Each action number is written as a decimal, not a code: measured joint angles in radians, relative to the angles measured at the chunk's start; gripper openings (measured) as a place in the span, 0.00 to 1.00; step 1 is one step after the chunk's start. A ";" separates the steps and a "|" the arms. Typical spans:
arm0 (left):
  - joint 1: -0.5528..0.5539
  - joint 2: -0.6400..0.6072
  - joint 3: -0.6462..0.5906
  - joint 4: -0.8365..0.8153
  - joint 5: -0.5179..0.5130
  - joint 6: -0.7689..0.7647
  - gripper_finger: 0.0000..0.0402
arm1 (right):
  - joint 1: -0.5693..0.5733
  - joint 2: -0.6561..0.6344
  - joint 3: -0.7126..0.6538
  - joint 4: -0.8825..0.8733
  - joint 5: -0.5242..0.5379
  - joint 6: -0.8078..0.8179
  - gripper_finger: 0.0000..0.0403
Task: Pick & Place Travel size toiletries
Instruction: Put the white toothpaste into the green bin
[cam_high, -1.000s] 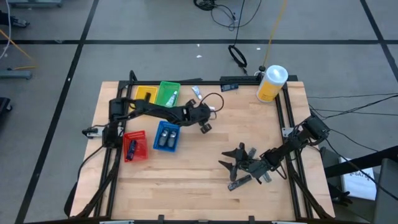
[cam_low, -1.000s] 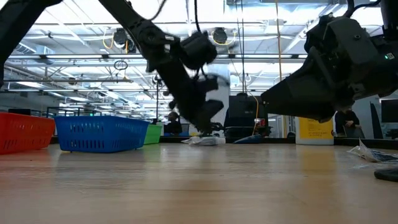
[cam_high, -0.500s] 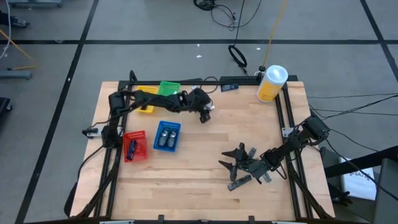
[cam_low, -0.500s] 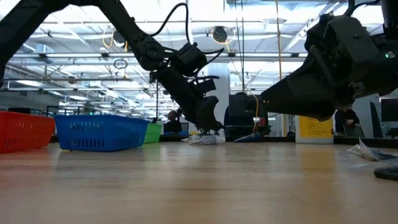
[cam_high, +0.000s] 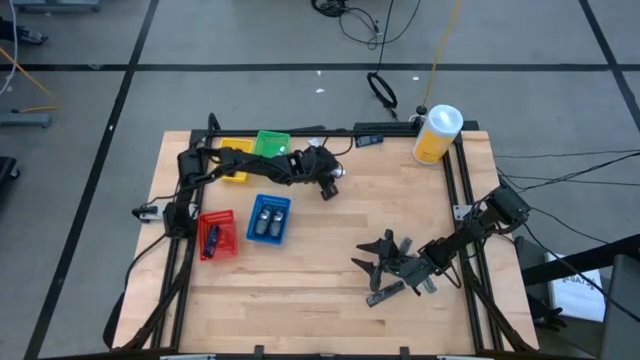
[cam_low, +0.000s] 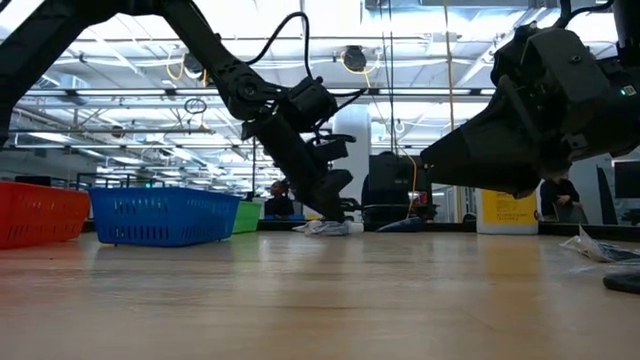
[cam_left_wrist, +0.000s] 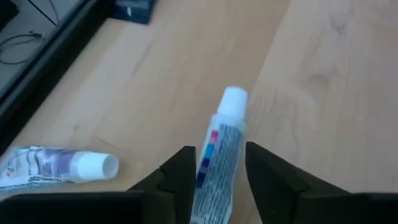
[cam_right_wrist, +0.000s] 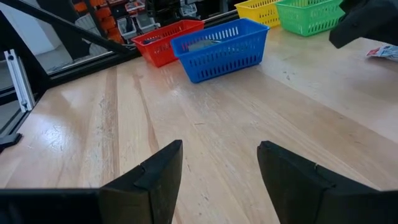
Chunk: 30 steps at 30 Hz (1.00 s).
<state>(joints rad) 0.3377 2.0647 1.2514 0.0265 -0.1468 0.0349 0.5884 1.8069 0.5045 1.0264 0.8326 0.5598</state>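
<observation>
We see the left arm stretched across the back of the wooden table, wrist angled steeply down just beside the green plastic basket. The left gripper straddles a small white-capped tube with blue and red marks, fingers on either side; whether they pinch it we cannot tell. A 2nd white tube lies near it. Well away from the basket, the right gripper rests low, fingers apart, holding nothing.
</observation>
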 joint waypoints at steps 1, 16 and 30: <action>0.000 0.000 0.000 -0.012 0.007 0.009 0.32 | 0.000 0.000 0.000 0.001 0.000 0.000 0.50; -0.118 -0.010 0.003 -0.205 0.168 0.068 0.22 | 0.000 0.000 0.000 0.002 0.000 0.000 0.50; -0.287 -0.138 -0.002 -0.414 -0.105 -0.065 0.02 | 0.001 0.000 0.000 0.001 -0.001 0.001 0.50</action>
<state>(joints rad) 0.0504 1.9271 1.2495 -0.3872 -0.2520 -0.0302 0.5891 1.8065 0.5047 1.0279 0.8319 0.5603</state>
